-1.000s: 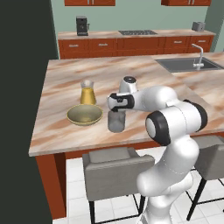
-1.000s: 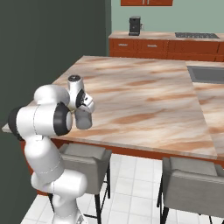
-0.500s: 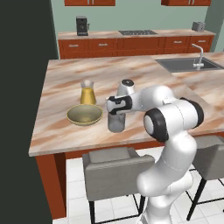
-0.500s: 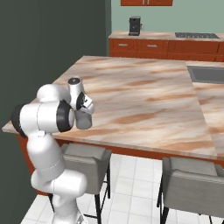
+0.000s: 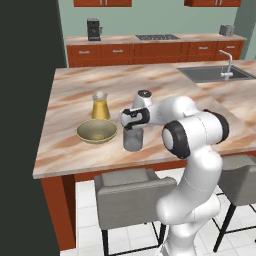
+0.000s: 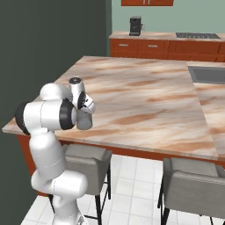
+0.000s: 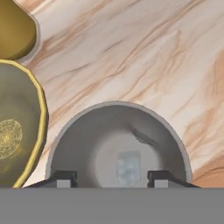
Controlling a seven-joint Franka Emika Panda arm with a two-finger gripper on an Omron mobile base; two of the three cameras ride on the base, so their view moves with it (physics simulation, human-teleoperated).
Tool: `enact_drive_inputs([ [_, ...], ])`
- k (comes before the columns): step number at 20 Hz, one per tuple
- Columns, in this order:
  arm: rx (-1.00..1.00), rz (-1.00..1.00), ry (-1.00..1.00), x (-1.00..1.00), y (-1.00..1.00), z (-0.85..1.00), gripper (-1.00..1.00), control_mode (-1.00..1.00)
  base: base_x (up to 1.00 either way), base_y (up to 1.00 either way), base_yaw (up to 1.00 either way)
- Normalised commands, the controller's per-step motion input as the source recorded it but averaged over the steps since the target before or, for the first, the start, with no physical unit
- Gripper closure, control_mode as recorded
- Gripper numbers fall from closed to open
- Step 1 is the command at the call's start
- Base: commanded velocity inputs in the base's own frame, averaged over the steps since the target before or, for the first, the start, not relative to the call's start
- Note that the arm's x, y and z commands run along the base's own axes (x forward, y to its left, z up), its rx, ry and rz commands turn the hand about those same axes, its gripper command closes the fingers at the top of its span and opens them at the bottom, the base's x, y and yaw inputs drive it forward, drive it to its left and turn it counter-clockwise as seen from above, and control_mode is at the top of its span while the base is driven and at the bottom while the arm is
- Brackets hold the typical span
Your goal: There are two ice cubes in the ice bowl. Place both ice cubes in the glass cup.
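The glass cup (image 5: 133,140) (image 6: 84,121) stands on the marble island just right of the ice bowl (image 5: 96,131). My gripper (image 5: 131,125) (image 6: 88,110) hangs straight over the cup's mouth. In the hand view I look down into the cup (image 7: 87,144), whose rim frames my gripper (image 7: 111,178). The fingertips (image 7: 64,177) stand wide apart, so it is open and holds nothing. One pale ice cube (image 7: 128,168) lies on the cup's floor below the fingers. The golden bowl (image 7: 22,140) sits at the left edge of that view.
A narrow-necked flask of yellow liquid (image 5: 100,106) (image 7: 13,26) stands just behind the bowl. The island's front edge (image 5: 115,167) runs close before the cup, with grey stools (image 5: 131,197) below. A sink (image 5: 212,74) lies at the far right.
The fingers have parted above the cup. The arm has stayed nearly where it was, and the bowl, cup and flask have not moved.
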Motion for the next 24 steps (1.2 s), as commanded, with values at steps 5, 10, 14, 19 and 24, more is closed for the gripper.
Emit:
enact_drive_inputs([
  [5, 0.00, 0.00, -0.13, -0.14, 0.00, 0.67, -1.00, -1.00, 0.00, 0.00, 0.00],
  [10, 0.00, 0.00, -0.11, -0.92, -0.40, 0.18, -1.00, -1.00, 0.00, 0.00, 0.00],
  [14, 0.00, 0.00, -0.13, -1.00, -0.89, -0.10, -1.00, -1.00, 0.00, 0.00, 0.00],
  [19, 0.00, 0.00, -0.08, -1.00, -0.94, -0.36, -1.00, -1.00, 0.00, 0.00, 0.00],
  [24, 0.00, 0.00, -0.07, -1.00, -0.86, -0.49, -1.00, -1.00, 0.00, 0.00, 0.00],
])
